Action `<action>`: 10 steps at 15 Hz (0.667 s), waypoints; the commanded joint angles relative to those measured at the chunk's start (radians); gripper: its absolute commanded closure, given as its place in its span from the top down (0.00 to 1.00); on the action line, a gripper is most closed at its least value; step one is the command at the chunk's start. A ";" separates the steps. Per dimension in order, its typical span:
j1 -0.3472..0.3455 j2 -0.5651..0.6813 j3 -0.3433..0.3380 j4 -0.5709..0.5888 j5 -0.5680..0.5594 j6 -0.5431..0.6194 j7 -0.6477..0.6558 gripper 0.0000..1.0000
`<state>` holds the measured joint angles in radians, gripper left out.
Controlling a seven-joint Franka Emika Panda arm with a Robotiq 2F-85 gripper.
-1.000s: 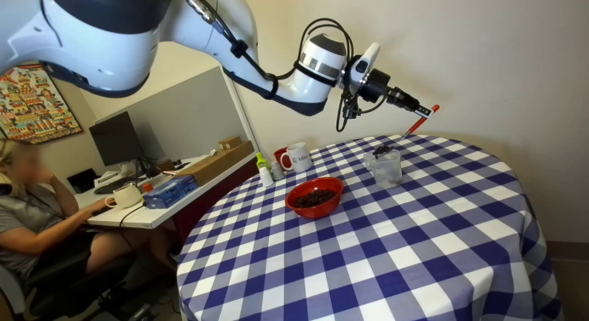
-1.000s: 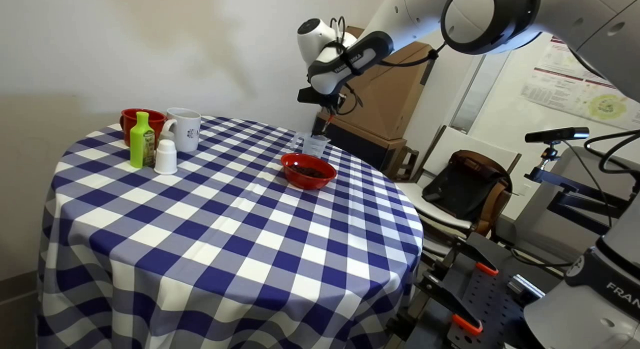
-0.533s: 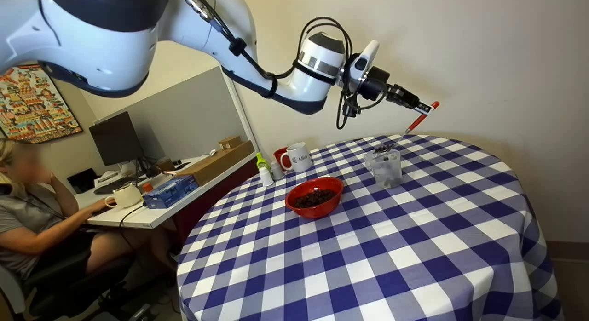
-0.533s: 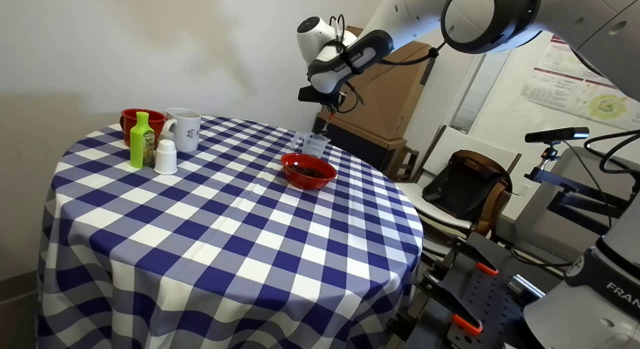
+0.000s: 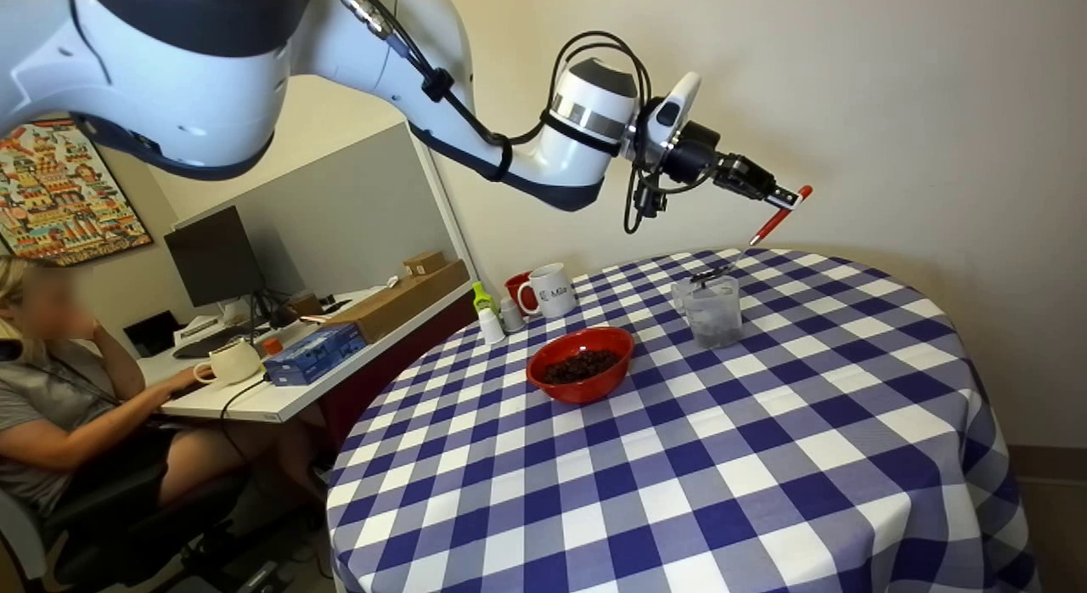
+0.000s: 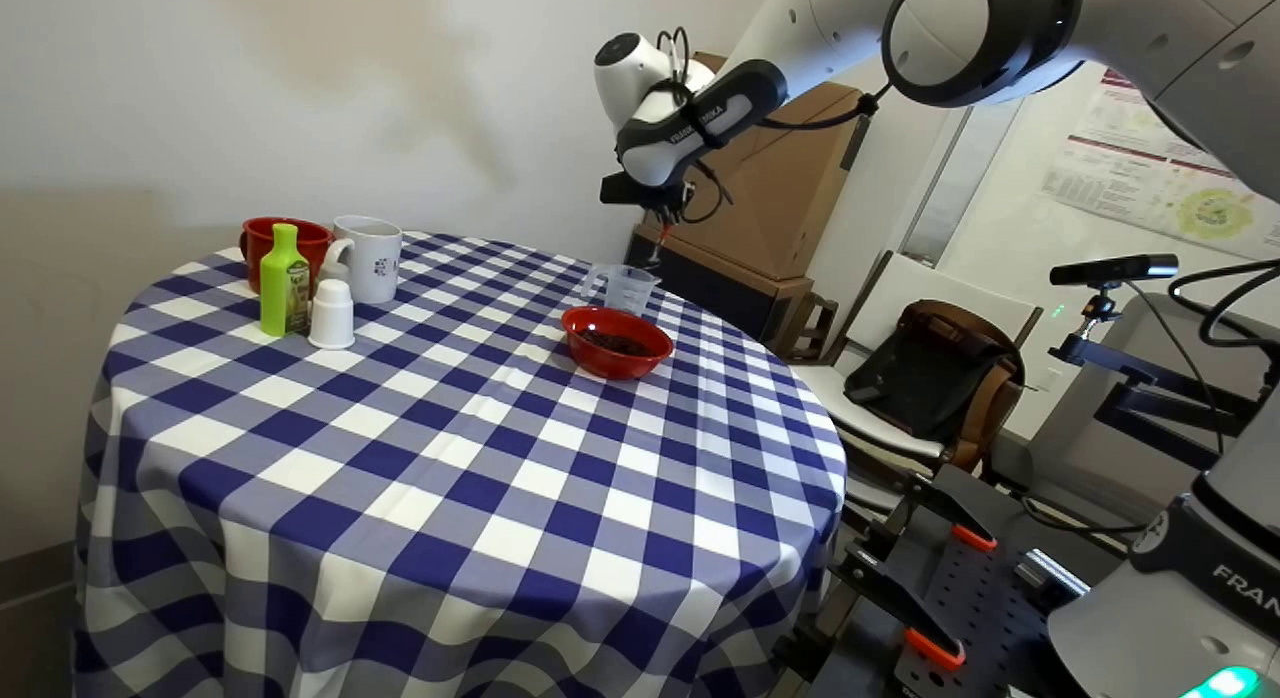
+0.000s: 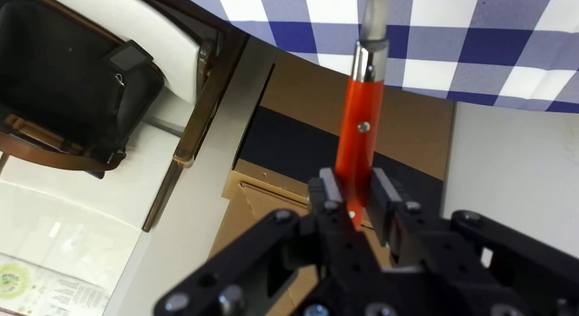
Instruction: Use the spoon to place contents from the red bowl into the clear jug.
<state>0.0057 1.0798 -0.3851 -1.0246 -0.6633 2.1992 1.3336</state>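
My gripper (image 5: 786, 200) is shut on the orange-red handle of the spoon (image 5: 771, 225), also seen in the wrist view, where the handle (image 7: 360, 121) stands between both finger pads (image 7: 384, 184). The spoon slants down to its scoop end (image 5: 710, 276), which is over the mouth of the clear jug (image 5: 713, 314). Dark bits show on the scoop; it looks tilted. The jug's cloudy wall blurs what is inside. The red bowl (image 5: 581, 381) stands apart from the jug and holds dark small pieces. Bowl (image 6: 617, 363) and jug (image 6: 628, 292) show in both exterior views.
A white mug (image 6: 374, 263), a red mug (image 6: 262, 240), a green bottle (image 6: 284, 288) and white stacked cups (image 6: 332, 318) stand grouped at the back of the checkered table (image 6: 480, 458). A wall is close behind the table. Cardboard boxes (image 6: 780, 193) stand beyond the jug.
The gripper and spoon handle rose slightly and the scoop turned. The dark heap on the scoop looks smaller. Something dark showed inside the jug half a second ago. Bowl and jug stayed put.
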 commanded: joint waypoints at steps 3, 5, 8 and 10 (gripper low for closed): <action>0.018 -0.027 -0.011 -0.037 -0.012 -0.006 -0.053 0.05; 0.020 -0.027 -0.011 -0.036 -0.012 -0.010 -0.064 0.05; 0.024 -0.025 -0.009 -0.028 -0.010 -0.019 -0.082 0.05; 0.024 -0.023 -0.007 -0.017 -0.006 -0.032 -0.103 0.05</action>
<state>0.0175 1.0751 -0.3852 -1.0335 -0.6633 2.1917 1.2713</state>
